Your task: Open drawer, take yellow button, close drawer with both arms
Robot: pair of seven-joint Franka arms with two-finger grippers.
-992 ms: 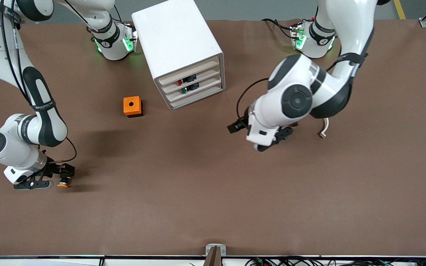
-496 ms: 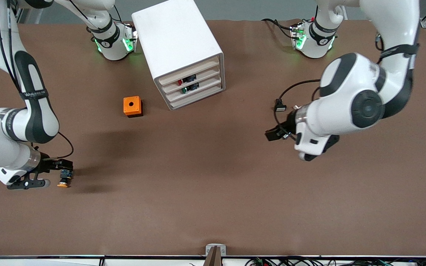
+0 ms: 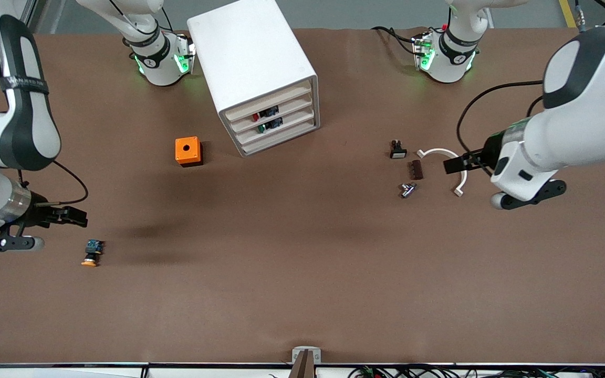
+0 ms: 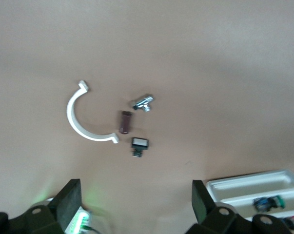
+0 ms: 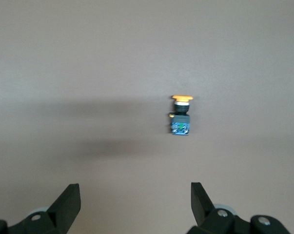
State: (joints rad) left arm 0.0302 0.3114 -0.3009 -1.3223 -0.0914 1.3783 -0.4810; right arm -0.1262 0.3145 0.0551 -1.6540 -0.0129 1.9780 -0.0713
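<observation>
The button (image 3: 91, 252), with orange cap and blue rear block, lies loose on the brown table near the right arm's end. It also shows in the right wrist view (image 5: 181, 116). My right gripper (image 3: 71, 216) is open and empty, up beside the button and apart from it; its open jaws show in the right wrist view (image 5: 134, 195). The white cabinet (image 3: 252, 58) stands at the middle; its top drawer (image 3: 268, 103) is shut. My left gripper (image 3: 459, 164) is open and empty over the table at the left arm's end; its open jaws show in the left wrist view (image 4: 134, 195).
An orange cube with a hole (image 3: 187, 150) sits beside the cabinet. A black-and-white switch (image 3: 397, 150), a brown cylinder (image 3: 415, 169), a silver part (image 3: 407, 189) and a white curved strip (image 3: 452, 163) lie by the left gripper. Lower drawers hold red and green parts.
My right gripper has risen away from the button and shifted slightly toward the right arm's end. My left arm has swung toward its own end, uncovering the small parts.
</observation>
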